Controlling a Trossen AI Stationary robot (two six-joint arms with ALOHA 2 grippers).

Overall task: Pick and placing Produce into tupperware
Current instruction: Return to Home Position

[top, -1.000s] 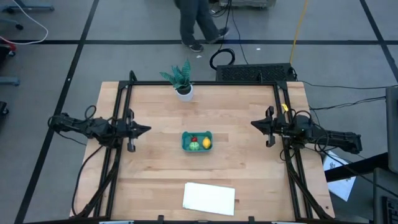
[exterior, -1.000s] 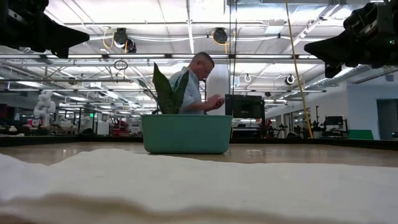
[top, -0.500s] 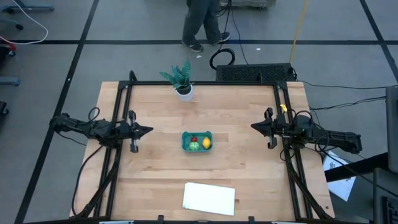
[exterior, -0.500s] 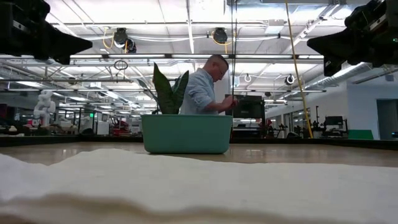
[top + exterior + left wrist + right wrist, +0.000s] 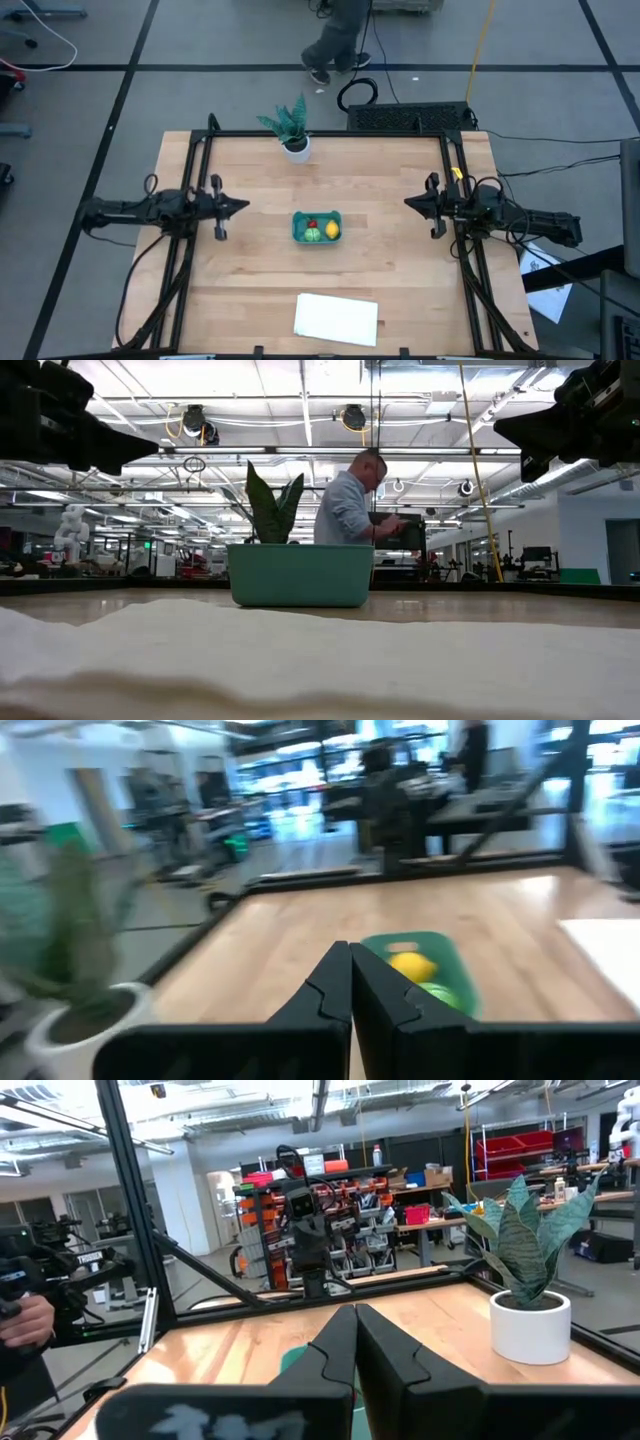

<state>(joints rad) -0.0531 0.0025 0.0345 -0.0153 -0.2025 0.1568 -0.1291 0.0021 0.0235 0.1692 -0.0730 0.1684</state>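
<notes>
Wooden table [image 5: 400, 290] fills my overhead view, with grey workshop floor all around it. Near the middle sits the teal tupperware [image 5: 317, 227], flat on the table and well apart from both arms. All three pieces of produce lie inside it: the red strawberry [image 5: 311, 224] toward the far side, the green piece [image 5: 313, 236] just beside it toward the near side, and the lemon [image 5: 332, 231] at the right end. I read the left gripper [image 5: 242, 207] as hanging above the table's left edge, pointing inward at the tupperware; from its wrist camera its fingers [image 5: 325, 995] are pressed together with nothing between them. The right gripper [image 5: 408, 201] hangs over the right edge, pointing inward too, and its fingers [image 5: 335, 1345] are likewise closed on nothing. A plant [image 5: 293, 128] in a white pot stands at the far edge, left of centre. A white sheet [image 5: 336, 318] lies flat near the front edge, well apart from the tupperware. Beyond the far edge a person [image 5: 338, 40] stands on the floor; from table height I see them bent over something dark held in their hands.
</notes>
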